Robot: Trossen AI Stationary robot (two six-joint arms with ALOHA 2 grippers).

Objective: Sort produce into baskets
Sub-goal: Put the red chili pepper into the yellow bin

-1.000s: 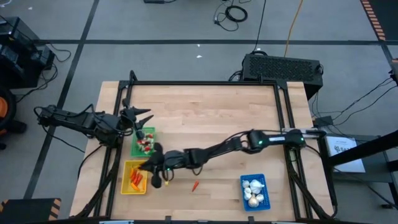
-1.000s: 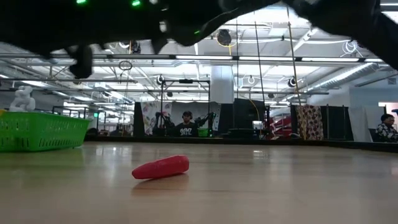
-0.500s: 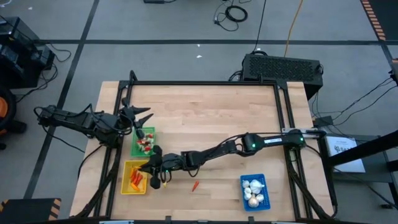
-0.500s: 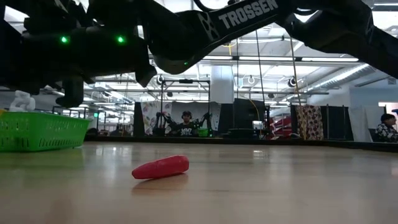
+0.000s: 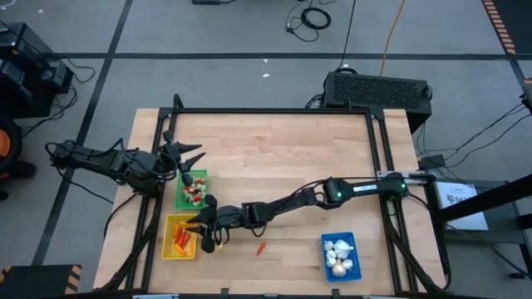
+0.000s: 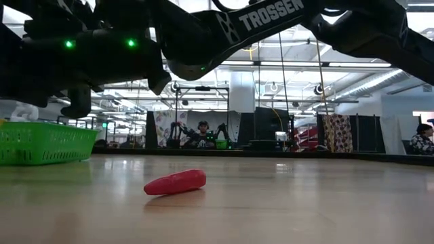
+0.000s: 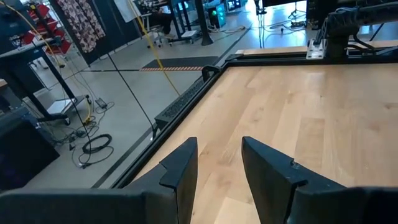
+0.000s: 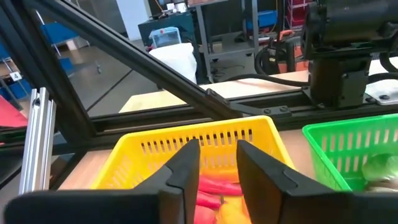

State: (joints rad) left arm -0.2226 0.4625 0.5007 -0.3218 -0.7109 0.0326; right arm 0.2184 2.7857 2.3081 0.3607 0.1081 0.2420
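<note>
My right gripper [image 5: 199, 226] [image 8: 217, 152] reaches across the table and stands open and empty at the right rim of the yellow basket [image 5: 169, 247] [image 8: 186, 134]. That basket holds red and orange pieces [image 8: 214, 196]. A red pepper-like piece [image 5: 261, 247] [image 6: 175, 181] lies on its side on the wood, to the right of the gripper. The green basket [image 5: 179, 198] [image 8: 348, 146] holds small mixed pieces. The blue basket [image 5: 325, 249] holds white garlic bulbs [image 5: 337, 254]. My left gripper [image 5: 195, 155] [image 7: 217, 149] waits open at the green basket's far end.
The three baskets stand along the table's near and left parts, and bare wood fills the middle and far side. A black frame borders the table. My right arm [image 6: 271, 20] spans the table low above the wood. People and equipment show in the room beyond.
My right arm has come down lower over the table and gone a little toward the near edge at the yellow basket. The red piece on the wood has stayed where it was.
</note>
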